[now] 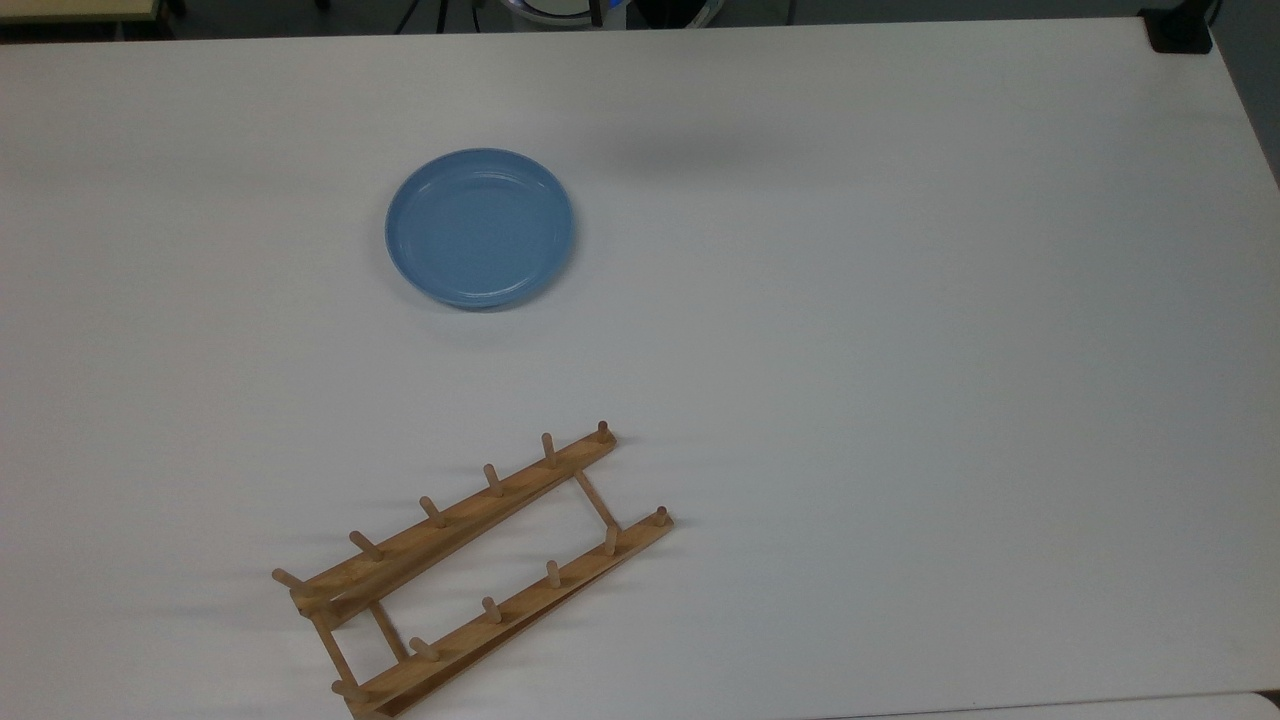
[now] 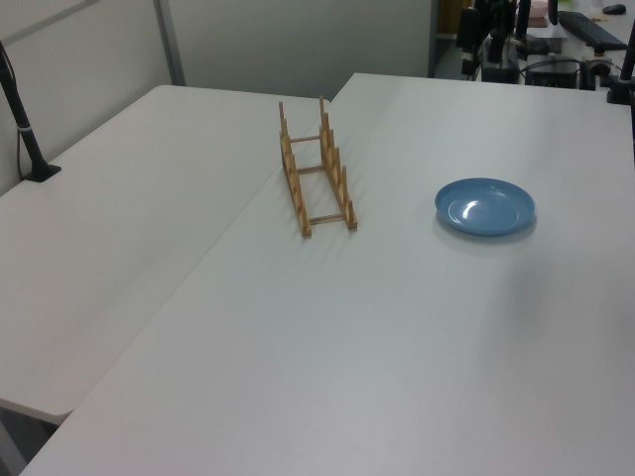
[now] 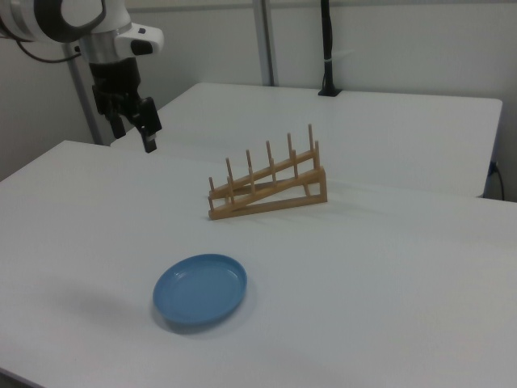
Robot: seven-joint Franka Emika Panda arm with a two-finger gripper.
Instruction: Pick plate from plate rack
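The tool (image 3: 136, 129) hangs in the air at the upper left of the right view, high above the white surface (image 3: 363, 267), at the end of the white arm (image 3: 77, 20). Its two dark fingers (image 3: 149, 139) point downward with a clear gap between them, so it is spread apart; it holds nothing and touches nothing.

The plate (image 3: 200, 290) lies well below the tool and nearer the camera in the right view, flat on the surface with its rim up, well apart from the fingers. In the top view the plate (image 1: 480, 227) sits in the upper left part of the surface (image 1: 900, 300).

The plate rack (image 3: 266, 187) stands farther out, to the right view's right of the tool and beyond the plate, with its pegs upright and no plate in it. In the top view the plate rack (image 1: 470, 570) lies well apart from the plate, toward the bottom edge. In the left view the plate rack (image 2: 316, 169) stands to the left view's left of the plate (image 2: 485, 206).
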